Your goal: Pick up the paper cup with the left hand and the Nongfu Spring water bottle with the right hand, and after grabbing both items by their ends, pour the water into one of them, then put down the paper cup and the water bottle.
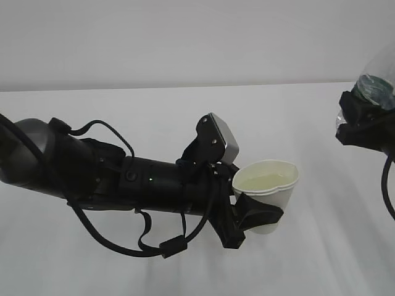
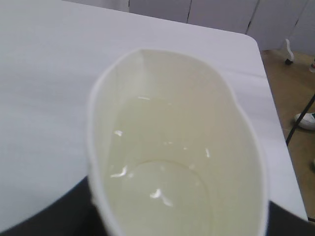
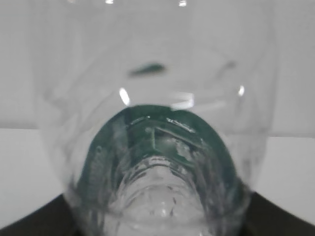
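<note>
White tabletop (image 1: 123, 271) lies below both claws. Left hand (image 1: 256, 213) clamps the paper cup (image 1: 266, 185) between its 2 jaws, mouth up, axis near upright, water (image 2: 162, 162) inside. Right hand (image 1: 364, 120) grips the Nongfu Spring water bottle (image 3: 157, 147), rising from its jaws.

The left hand (image 1: 256, 213) grips the cup (image 1: 268, 185), holding liquid, above the white tabletop (image 1: 185, 123). At the tabletop's right edge, the right hand (image 1: 364, 120) holds the bottle (image 1: 376, 83).
</note>
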### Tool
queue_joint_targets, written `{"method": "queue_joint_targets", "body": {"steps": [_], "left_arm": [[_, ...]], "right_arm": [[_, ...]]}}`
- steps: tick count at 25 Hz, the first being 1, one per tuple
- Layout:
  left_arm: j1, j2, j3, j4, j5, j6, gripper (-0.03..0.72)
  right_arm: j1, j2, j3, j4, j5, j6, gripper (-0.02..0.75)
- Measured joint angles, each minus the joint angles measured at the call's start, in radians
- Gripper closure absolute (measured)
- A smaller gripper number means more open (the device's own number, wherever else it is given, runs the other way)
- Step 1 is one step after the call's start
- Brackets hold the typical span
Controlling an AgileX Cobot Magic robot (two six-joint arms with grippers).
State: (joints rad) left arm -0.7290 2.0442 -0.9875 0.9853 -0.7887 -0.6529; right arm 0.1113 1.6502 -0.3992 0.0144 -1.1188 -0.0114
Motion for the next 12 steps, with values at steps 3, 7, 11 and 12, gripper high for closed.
{"method": "queue_joint_targets", "body": {"steps": [3,7,11,12], "left_arm": [[0.000,0.000,0.000,-0.007,0.000,0.000,0.303],[0.000,0.000,0.000,-0.017,0.000,0.000,0.303],[0.000,0.000,0.000,-0.019,0.005,0.000,0.303],[0.000,0.000,0.000,-0.020,0.016,0.000,0.303]], "right_arm": [[0.000,0.034,0.000,0.006,0.000,0.000,0.353],[0.000,0.096,-0.020,0.016,0.000,0.000,0.353],[0.000,0.163,-0.056,0.016,0.000,0.000,0.353],[0.000,0.180,-0.067,0.016,0.000,0.000,0.353]]}}
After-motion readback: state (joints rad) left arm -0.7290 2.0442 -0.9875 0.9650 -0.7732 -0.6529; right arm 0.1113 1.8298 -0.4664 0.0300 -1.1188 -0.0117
